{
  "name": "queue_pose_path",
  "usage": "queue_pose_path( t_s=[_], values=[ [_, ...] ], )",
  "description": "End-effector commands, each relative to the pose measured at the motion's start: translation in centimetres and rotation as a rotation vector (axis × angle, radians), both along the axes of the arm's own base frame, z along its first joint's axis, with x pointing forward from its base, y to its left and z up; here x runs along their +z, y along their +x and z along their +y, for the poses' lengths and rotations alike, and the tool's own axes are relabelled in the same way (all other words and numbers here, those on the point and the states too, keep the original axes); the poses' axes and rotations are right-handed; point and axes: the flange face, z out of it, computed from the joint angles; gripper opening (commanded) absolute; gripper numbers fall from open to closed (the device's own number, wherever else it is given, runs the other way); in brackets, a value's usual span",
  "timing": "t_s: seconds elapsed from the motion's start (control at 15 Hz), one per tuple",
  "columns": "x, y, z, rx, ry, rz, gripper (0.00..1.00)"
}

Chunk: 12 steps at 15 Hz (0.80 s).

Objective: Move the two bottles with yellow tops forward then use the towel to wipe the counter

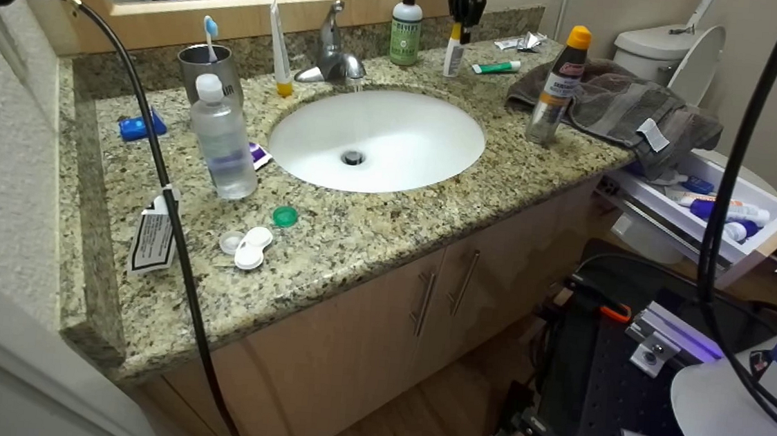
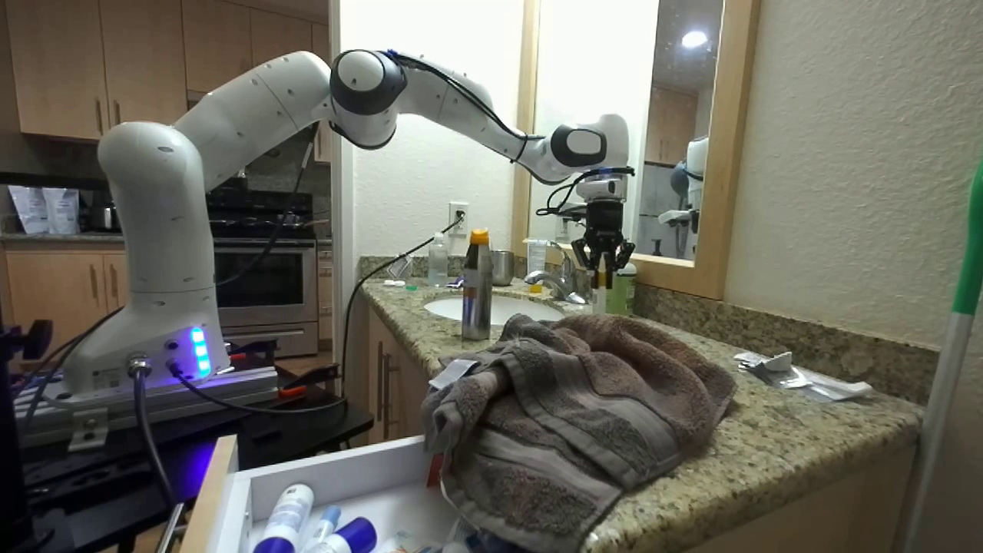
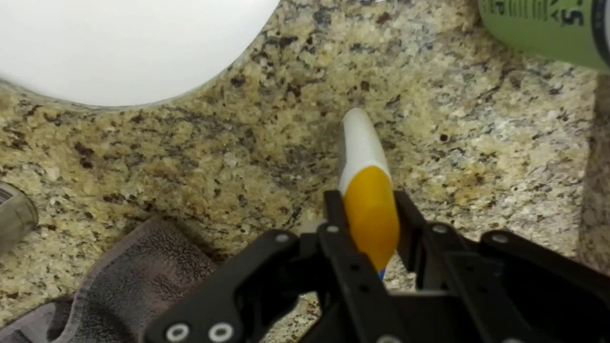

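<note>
the gripper [image 3: 367, 202] clasps the white bottle [image 3: 363, 145] by its yellow cap [image 3: 372, 216], near the sink [image 3: 128, 52]; by the towel [image 3: 147, 281] on the counter [image 3: 228, 143], the dark bottle [image 3: 16, 216] shows only its lower end in the wrist view; both exterior views reveal its yellow top [image 1: 579, 37].

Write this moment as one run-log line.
claw: flanking yellow cap of white bottle, grip unclear | orange-topped bottle: upright near towel | towel: heaped on counter, overhanging open drawer | wipe: not underway
</note>
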Motion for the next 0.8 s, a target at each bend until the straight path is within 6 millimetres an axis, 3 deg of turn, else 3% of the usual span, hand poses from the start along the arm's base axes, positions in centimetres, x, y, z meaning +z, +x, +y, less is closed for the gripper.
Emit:
queue_pose_path(
  t_s=[0.0,0.13,0.4,0.6,0.73],
  values=[
    [0.3,0.3,-0.5,-0.032,0.048,-0.005,0.61],
    [1.6,0.5,-0.5,-0.039,0.047,-0.046,0.75],
    [6.6,0.4,0.1,-0.014,0.020,-0.099,0.99],
    [10.7,-1.0,0.9,0.024,0.011,-0.081,1.00],
    [13.2,-3.1,1.2,0.070,0.026,-0.032,1.00]
  ],
)
